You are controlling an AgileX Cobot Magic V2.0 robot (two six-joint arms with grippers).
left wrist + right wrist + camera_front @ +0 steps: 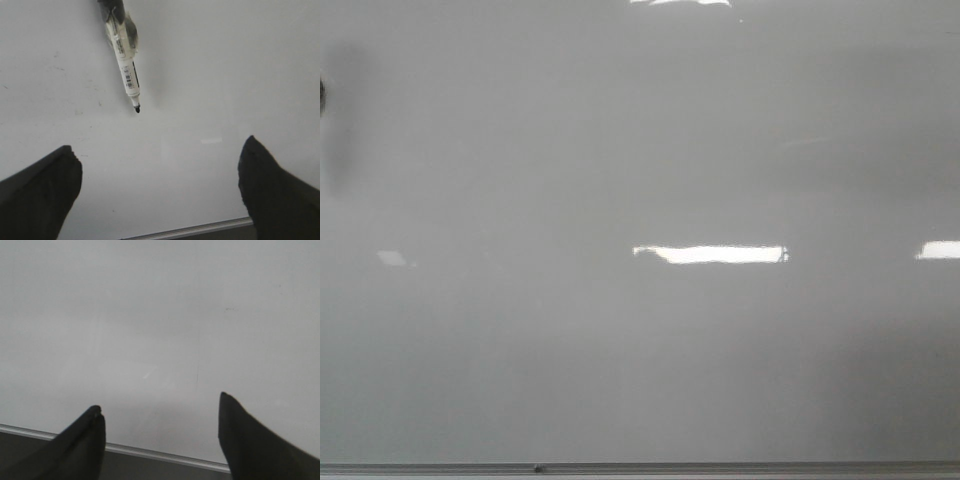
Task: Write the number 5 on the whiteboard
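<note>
Two tools showed, each only in its own wrist view, and the left stood wide open and the right partly open, with nothing between the fingers. The left tool (160, 170) hung over the whiteboard (225, 75), and beyond it a marker (124, 57) lay flat on the board, uncapped, its dark tip (137, 108) pointing back toward the tool. It seemed placed there within the left arm's reach so that arm could pick it up; its far end was hidden under a dark blob I could not identify. In the front view the board (640, 360) filled nearly everything, carrying only glare patches (710, 254) and, at the far left edge, a dark smudge with a soft shadow, perhaps the marker's end. No 5 was visible anywhere, so the writing looked not yet begun. The right tool (160, 425) hovered near the board's metal edge (150, 452), apart from the marker, probably kept clear while the left did the work.
</note>
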